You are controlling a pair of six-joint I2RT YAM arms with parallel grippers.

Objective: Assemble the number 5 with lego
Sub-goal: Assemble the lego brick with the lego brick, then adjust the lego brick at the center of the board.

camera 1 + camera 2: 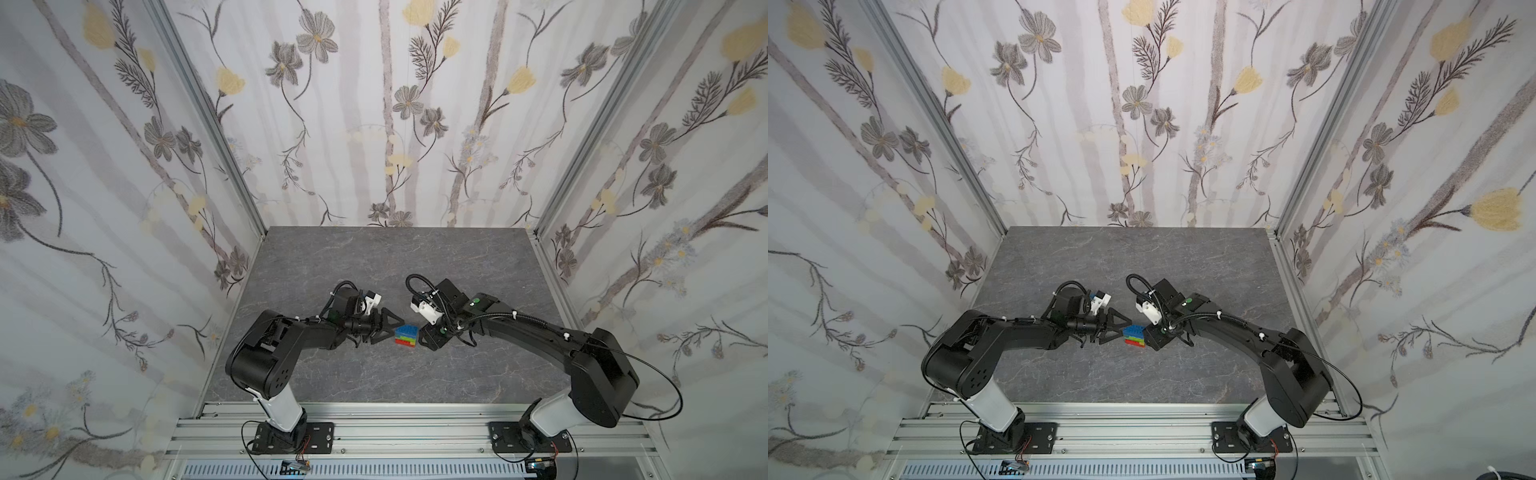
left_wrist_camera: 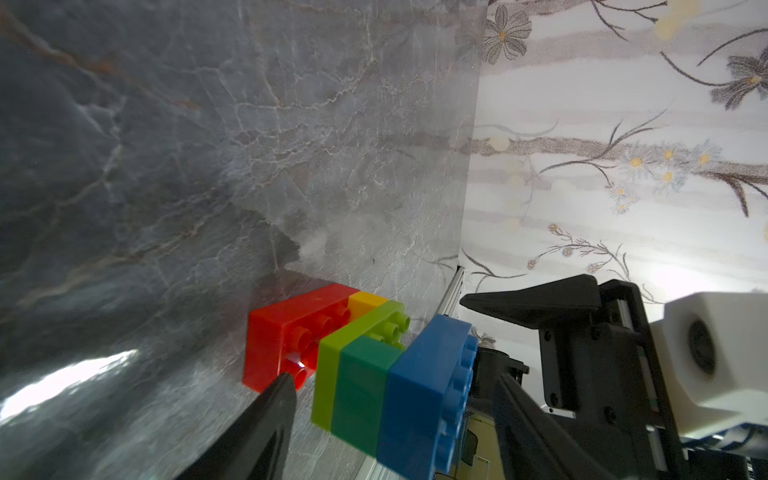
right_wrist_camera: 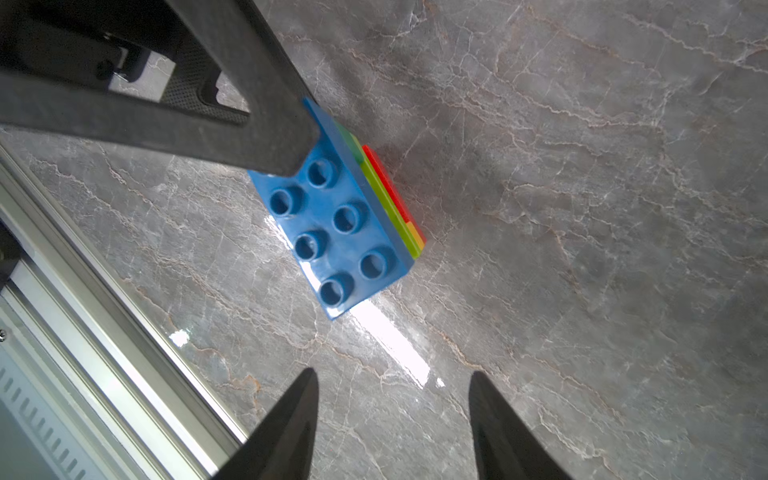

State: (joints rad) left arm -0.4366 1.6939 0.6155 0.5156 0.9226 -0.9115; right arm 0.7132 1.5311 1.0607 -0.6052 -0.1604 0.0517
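The grey marbled counter [image 1: 374,257] carries the number 5 [image 1: 406,336], which stands upright near its middle. The left gripper [image 1: 398,327] has its jaws wide, straddling the figure from top to base. One side lies over a corner of the blue brick [image 3: 332,224] on top, and the other tip sits just beside the red brick [image 2: 282,336] at the bottom. The right gripper [image 3: 390,382] waits close by, jaws partly apart and holding nothing. All five stripes look seated, so the build seems finished. The risk lies in pulling away: a tip catching the blue top or the red base could topple the narrow figure or pop a brick loose.
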